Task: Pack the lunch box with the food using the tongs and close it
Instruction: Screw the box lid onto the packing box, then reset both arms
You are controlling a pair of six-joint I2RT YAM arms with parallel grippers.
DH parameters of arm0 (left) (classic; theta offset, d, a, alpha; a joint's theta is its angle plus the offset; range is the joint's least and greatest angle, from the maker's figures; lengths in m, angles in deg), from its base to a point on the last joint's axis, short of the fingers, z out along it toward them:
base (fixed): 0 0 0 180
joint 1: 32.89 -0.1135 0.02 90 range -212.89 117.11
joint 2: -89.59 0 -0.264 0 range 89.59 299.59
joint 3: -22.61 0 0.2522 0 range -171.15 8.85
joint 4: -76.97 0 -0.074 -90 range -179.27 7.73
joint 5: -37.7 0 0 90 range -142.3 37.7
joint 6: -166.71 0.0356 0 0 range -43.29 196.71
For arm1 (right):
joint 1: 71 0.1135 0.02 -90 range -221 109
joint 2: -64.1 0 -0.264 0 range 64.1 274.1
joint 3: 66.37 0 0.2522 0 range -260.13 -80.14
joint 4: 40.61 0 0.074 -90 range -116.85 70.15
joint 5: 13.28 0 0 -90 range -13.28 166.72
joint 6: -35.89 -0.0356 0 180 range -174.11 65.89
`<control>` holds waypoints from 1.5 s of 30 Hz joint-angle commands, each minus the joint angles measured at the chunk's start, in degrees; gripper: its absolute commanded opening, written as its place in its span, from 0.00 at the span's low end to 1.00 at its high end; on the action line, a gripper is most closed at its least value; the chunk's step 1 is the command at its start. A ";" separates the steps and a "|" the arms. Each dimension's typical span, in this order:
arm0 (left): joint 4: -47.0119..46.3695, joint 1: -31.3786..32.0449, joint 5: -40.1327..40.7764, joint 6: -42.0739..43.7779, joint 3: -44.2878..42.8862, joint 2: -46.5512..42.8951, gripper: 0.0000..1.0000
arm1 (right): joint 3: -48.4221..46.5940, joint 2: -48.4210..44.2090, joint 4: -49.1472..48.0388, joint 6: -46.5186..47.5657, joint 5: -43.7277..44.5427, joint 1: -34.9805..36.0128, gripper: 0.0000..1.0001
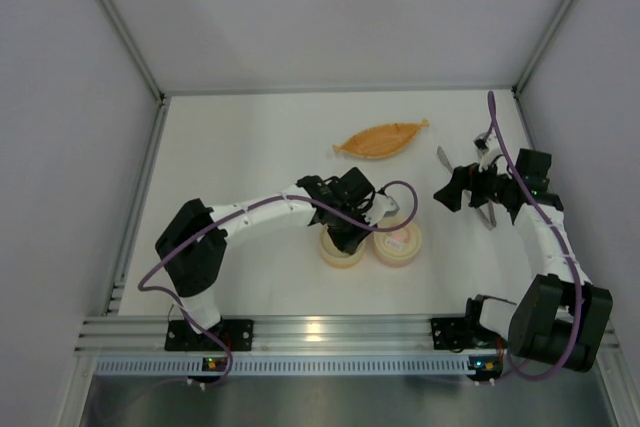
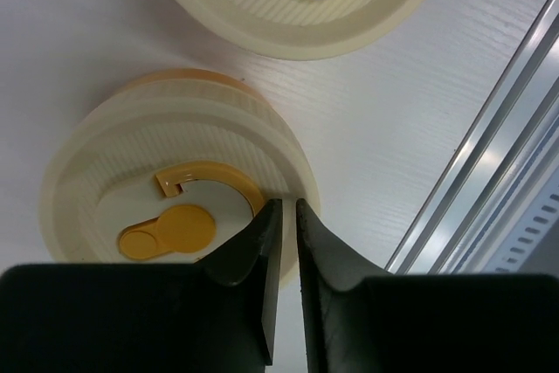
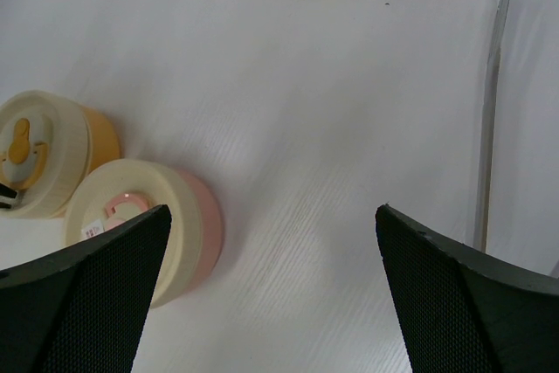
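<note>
The lunch box shows as two round tubs with cream lids on. One is yellow (image 1: 340,249) and one is pink (image 1: 398,243), and they stand side by side. My left gripper (image 2: 289,203) hovers over the edge of the yellow tub's lid (image 2: 175,172). Its jaws are a narrow slit apart with nothing between them. My right gripper (image 3: 272,209) is wide open and empty above bare table, to the right of the pink tub (image 3: 144,224). The silver tongs (image 3: 489,111) lie on the table by its right finger. The food is out of view.
A long orange leaf-shaped dish (image 1: 380,139) lies behind the tubs. The aluminium rail (image 2: 489,172) at the table's near edge runs close to the yellow tub. White walls enclose the table on the left, back and right.
</note>
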 commanded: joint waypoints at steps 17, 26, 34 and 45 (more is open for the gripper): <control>5.06 -28.74 -16.74 -4.81 -9.93 -10.35 0.98 | -4.26 -0.54 2.85 2.82 -3.86 1.18 0.99; -0.29 -40.46 -10.27 -7.98 -2.11 -14.13 0.98 | -8.74 3.41 4.88 1.78 2.90 2.94 0.99; -4.95 -48.03 -5.94 -2.80 8.43 -15.97 0.98 | -11.38 8.34 3.39 -0.78 10.45 3.29 0.99; -6.89 -49.00 -0.84 -0.33 16.52 -21.33 0.98 | -8.93 9.04 2.06 -0.34 15.73 6.28 0.99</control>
